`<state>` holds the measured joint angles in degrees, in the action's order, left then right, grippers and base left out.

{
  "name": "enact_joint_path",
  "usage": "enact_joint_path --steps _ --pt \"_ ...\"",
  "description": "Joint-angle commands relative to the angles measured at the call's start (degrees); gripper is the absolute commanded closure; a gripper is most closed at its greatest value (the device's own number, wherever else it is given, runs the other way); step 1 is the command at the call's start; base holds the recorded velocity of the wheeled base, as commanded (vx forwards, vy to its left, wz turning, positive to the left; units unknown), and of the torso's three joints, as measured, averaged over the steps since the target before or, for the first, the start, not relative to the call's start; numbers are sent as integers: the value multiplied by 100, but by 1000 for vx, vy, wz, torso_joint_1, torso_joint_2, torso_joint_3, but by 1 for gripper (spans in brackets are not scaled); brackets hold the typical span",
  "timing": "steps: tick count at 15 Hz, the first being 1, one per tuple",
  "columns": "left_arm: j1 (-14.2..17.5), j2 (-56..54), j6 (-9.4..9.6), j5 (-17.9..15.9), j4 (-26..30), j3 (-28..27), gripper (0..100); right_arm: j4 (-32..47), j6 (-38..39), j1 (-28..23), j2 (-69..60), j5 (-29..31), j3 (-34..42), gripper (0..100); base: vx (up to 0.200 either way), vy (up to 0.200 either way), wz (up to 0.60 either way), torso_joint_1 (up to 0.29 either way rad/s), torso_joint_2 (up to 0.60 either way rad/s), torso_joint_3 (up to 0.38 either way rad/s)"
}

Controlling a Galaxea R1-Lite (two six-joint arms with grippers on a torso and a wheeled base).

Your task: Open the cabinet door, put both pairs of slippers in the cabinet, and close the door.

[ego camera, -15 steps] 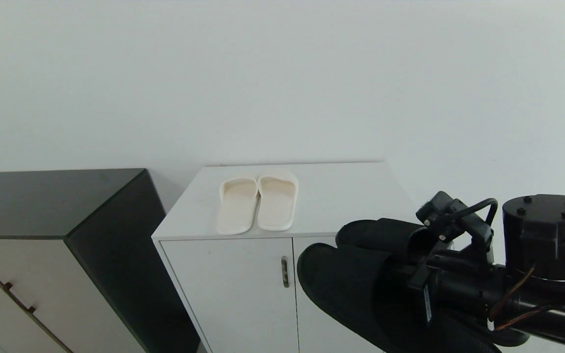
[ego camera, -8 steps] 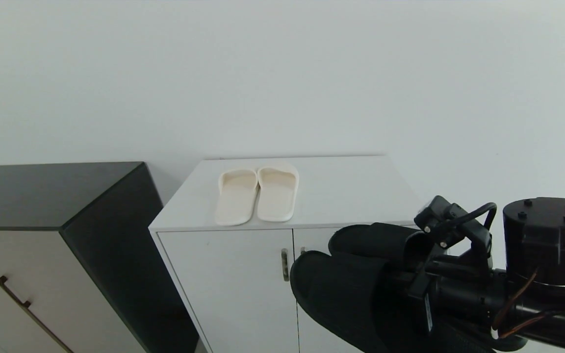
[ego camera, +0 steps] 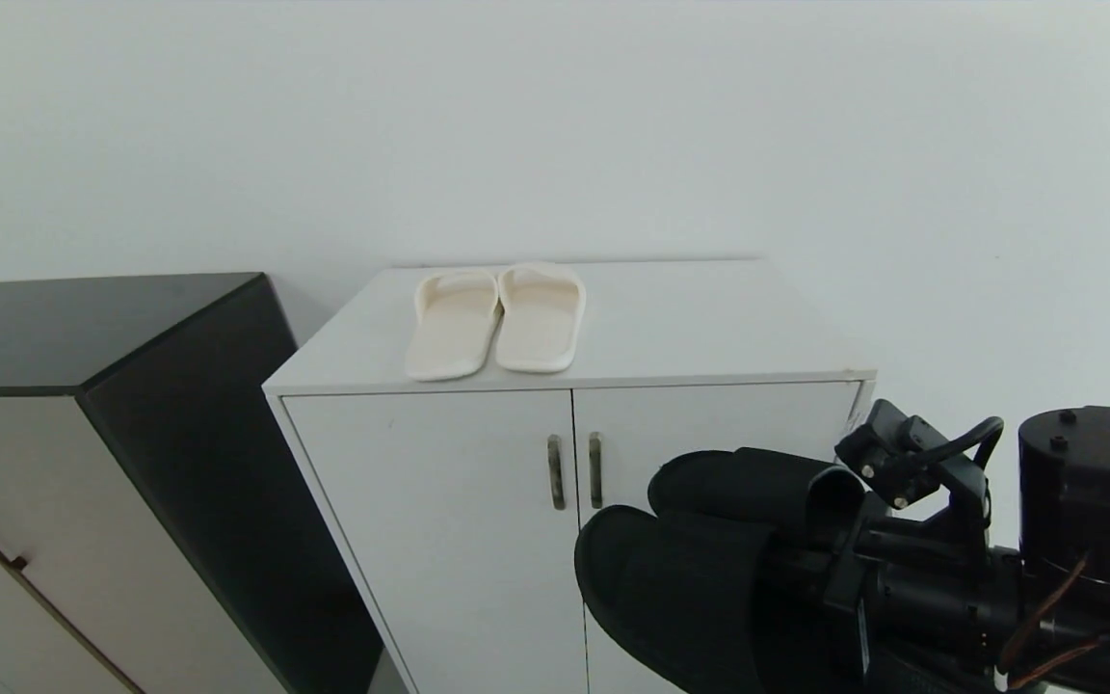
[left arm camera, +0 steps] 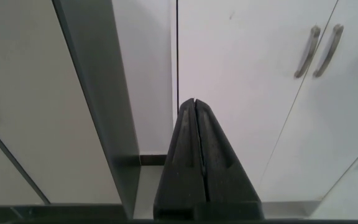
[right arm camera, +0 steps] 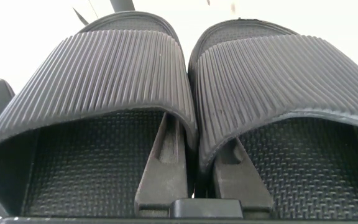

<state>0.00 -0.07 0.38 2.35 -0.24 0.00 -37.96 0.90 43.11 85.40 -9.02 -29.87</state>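
**Black pair held at closed white cabinet, cream pair on top**

Plain white wall behind everything; dark cabinet with a black top and side and pale drawer fronts stands on the robot's left, just beside the white cabinet; the two are close, and I can't tell if they touch.

The white cabinet has two doors, left door and right door; both are shut and meet at a centre seam.

Black slippers are in the air in front of the lower right door, side by side with the toes pointing toward the cabinet; they are low on the robot's right and clear of the door as far as I can see. In the right wrist view they show ribbed straps and textured footbeds.

Cream slippers lie flat on the cabinet top, left of centre, side by side and touching, near the front edge.

Right gripper has one of its fingers inside each black slipper; they are closed in on the adjoining inner walls and pinch the pair together.

Left gripper is low in front of the gap between the dark cabinet and the left door; its fingers are pressed fully together, with nothing between them.

Two slim vertical handles sit either side of the seam; nothing touches them.
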Motion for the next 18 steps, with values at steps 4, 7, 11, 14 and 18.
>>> enact_joint_path --steps 4,7,11,14,18 --pt "0 7 -3 2 7 0 100 8 -2 22 -58 -12 25 100 0 0 0 -190 498 309" --pt "0 7 6 2 -2 0 100 -1 -46 31 -58 -12 60 100 0 0 0 -170 489 307" --pt "0 7 -3 2 -2 0 100 -1 -108 22 -49 -12 69 100 0 0 0 -149 472 326" --pt "0 7 -134 -7 -2 0 0 -1 -108 31 -23 -12 69 100 0 0 0 -111 456 342" --pt "0 7 -73 -7 -2 0 0 8 -108 22 -23 -12 69 100 0 0 0 -62 447 377"
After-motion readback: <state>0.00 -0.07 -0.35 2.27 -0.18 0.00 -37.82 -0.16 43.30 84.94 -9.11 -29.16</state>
